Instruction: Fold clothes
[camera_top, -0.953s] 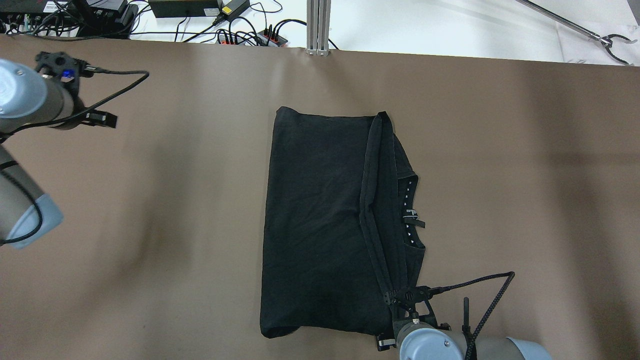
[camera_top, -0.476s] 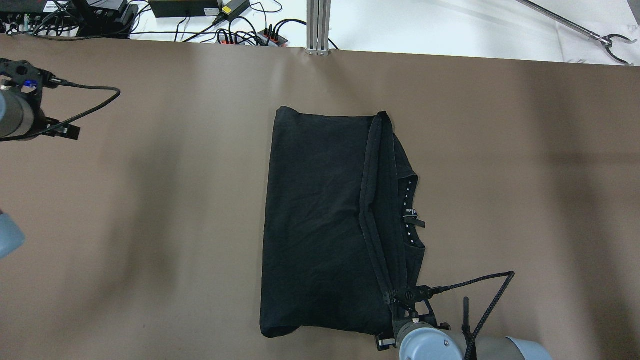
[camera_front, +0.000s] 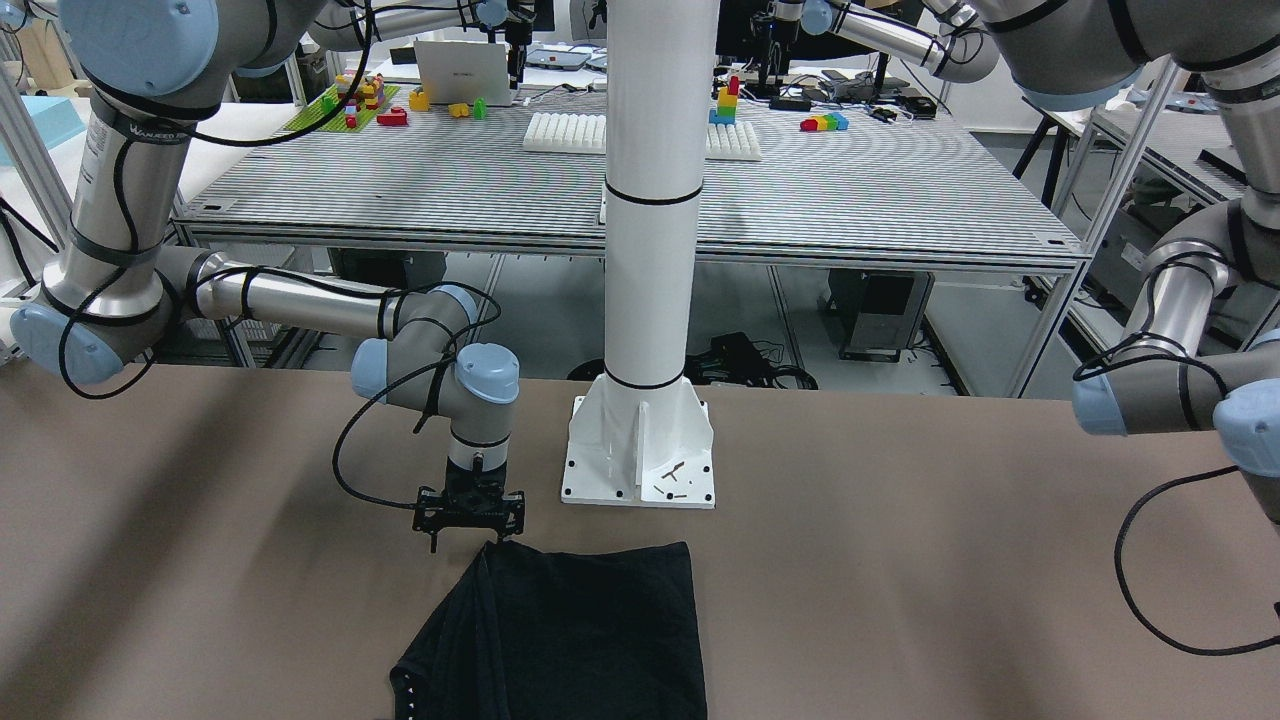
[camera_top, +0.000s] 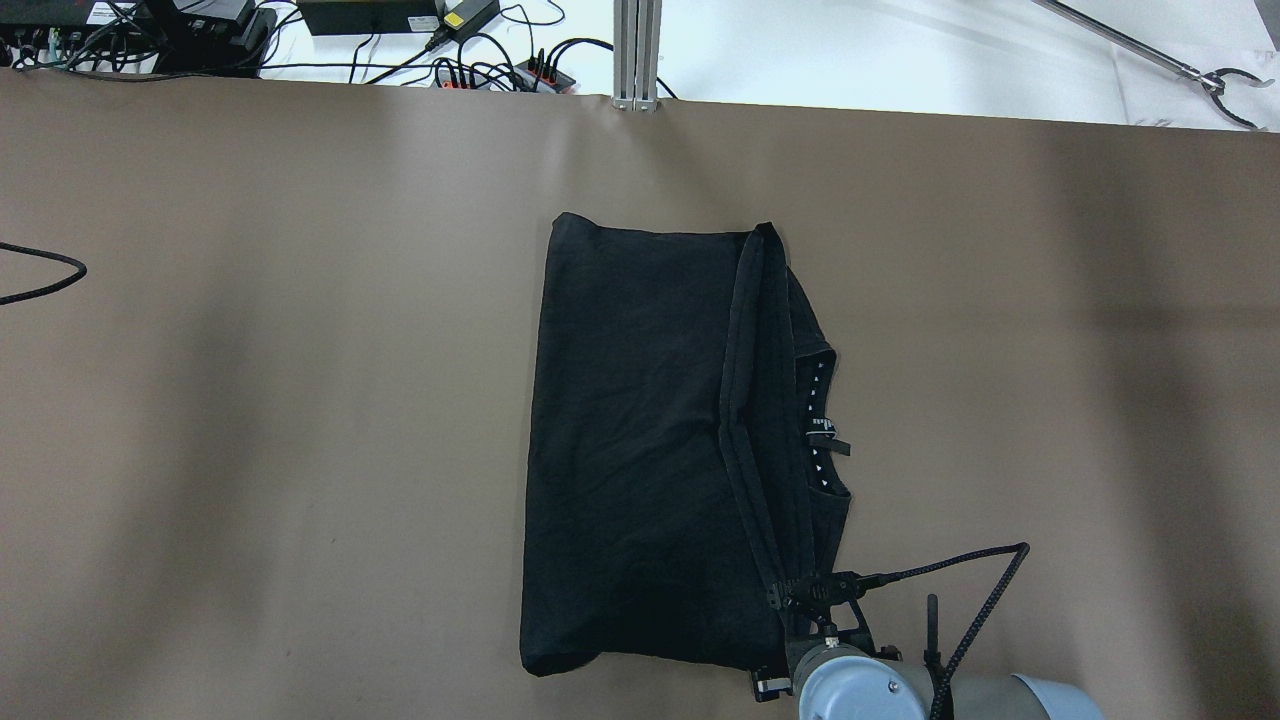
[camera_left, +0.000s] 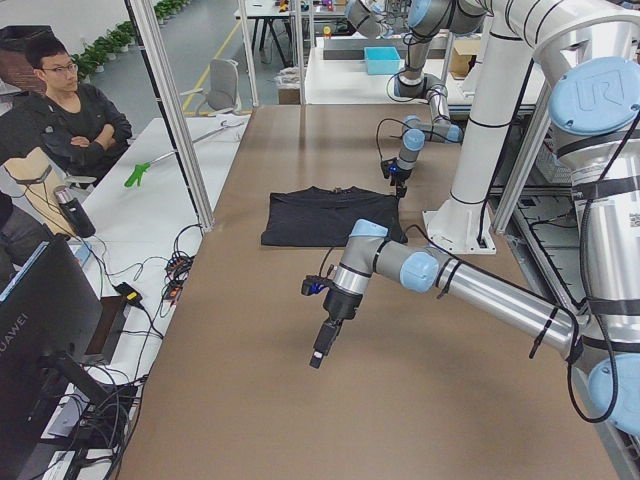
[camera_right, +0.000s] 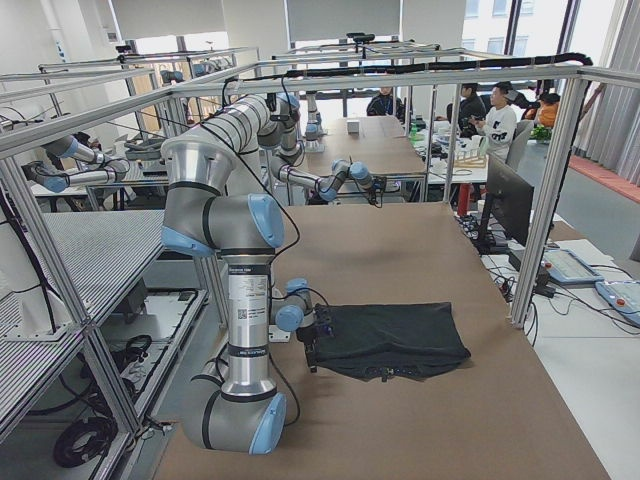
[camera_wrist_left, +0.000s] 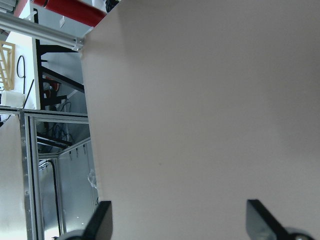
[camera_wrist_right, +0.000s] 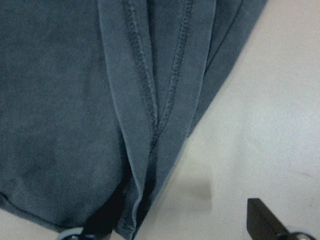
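The clothes are one black garment lying folded flat mid-table, its hemmed edges doubled along the right side; it also shows in the front view and the left side view. My right gripper hangs over the garment's near right corner. In the right wrist view this gripper is open, with the hemmed corner lying between its fingers. My left gripper is open over bare brown table, far to the left of the garment and holding nothing.
The white pillar's base plate stands just behind the garment. An aluminium post, power strips and cables line the far edge. A grabber tool lies far right. A person sits beyond the table.
My left arm has drawn back leftward out of the overhead view, leaving only its cable at the edge. The right arm and the garment have not moved.
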